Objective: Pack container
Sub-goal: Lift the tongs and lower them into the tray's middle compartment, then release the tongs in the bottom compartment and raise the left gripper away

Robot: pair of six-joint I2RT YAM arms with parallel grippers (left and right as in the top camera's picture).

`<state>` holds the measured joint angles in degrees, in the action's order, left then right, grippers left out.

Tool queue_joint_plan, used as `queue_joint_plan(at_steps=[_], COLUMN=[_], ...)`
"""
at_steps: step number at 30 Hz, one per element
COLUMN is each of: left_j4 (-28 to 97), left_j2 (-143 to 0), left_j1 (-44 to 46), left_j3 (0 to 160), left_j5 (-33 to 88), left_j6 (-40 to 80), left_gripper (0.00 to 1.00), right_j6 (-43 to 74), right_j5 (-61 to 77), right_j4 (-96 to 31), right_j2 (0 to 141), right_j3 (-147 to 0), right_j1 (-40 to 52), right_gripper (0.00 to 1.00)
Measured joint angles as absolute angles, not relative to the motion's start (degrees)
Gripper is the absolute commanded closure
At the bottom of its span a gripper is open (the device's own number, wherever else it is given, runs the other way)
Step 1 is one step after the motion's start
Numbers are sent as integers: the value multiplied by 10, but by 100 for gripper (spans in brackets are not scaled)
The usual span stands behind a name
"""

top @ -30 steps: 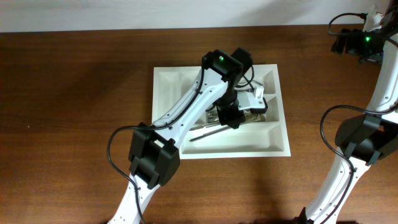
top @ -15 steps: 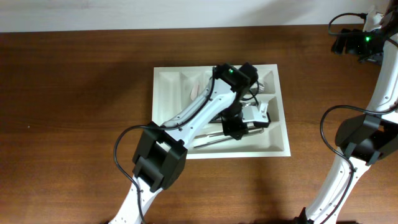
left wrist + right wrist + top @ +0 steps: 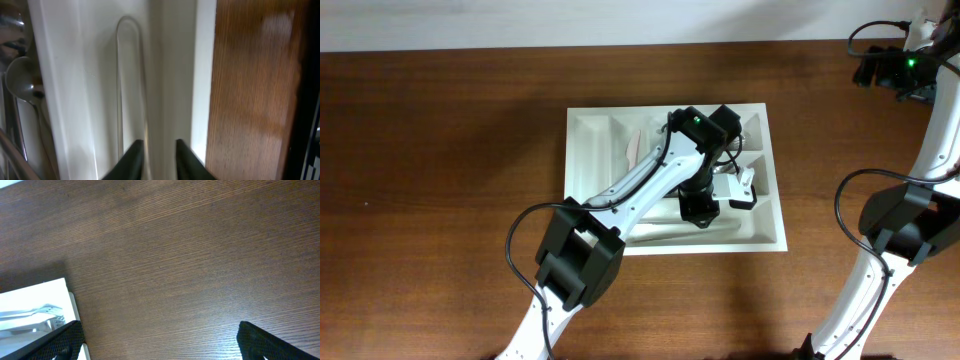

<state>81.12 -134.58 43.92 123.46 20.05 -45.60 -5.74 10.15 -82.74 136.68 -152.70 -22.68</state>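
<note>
The container is a white cutlery tray in the middle of the table. My left gripper is low over its front part. In the left wrist view its fingers stand a narrow gap apart, over the front long compartment. A long metal utensil lies in that compartment, beside the left fingertip; it also shows in the overhead view. A metal spoon lies in the neighbouring compartment. My right gripper is wide open and empty above bare wood, far right of the tray.
A pale utensil lies in a rear compartment. Forks lie near the tray's corner. The right arm reaches in from the front edge of the table. The dark wood table surrounds the tray.
My left gripper moved down and toward the tray's front. The long utensil, slanted across the tray before, now lies flat in the front long compartment. The right arm has not moved.
</note>
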Motion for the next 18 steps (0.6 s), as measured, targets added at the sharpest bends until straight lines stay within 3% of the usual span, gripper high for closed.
queue_joint_plan(at_steps=[12, 18], left_j4=[822, 845], left_j2=[-1346, -1346], left_j1=[436, 390], left_j3=[1242, 1369], left_j5=[201, 204], left_j6=[-451, -395], left_gripper=[69, 70], right_j6=[-57, -57], right_j5=[102, 102], right_j4=[-827, -827], right_j2=[1367, 1367], right_j3=[-1527, -1527], right_j1=[-227, -227], right_gripper=[1, 1])
